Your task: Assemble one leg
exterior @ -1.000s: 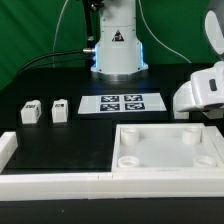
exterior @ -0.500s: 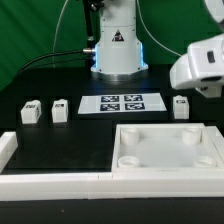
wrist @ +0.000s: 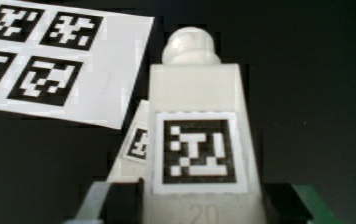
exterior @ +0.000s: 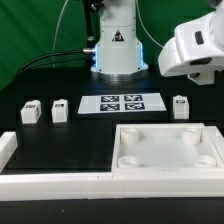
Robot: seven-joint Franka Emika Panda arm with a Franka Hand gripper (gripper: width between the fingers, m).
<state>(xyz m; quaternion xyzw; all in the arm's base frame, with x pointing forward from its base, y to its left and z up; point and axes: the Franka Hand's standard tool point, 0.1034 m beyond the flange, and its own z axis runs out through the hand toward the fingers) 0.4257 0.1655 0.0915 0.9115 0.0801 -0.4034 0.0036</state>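
Gripper (wrist: 193, 205) clamps one leg (wrist: 196, 120), lifted above the bench (exterior: 60, 135); next, I judge, it needs carrying to a panel (exterior: 165, 150) corner socket.

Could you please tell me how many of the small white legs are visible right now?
3. Two legs stand side by side left of the marker board in the exterior view; one leg stands to its right. Others may be hidden.

Green backdrop (exterior: 35, 30); black table (exterior: 60, 135)
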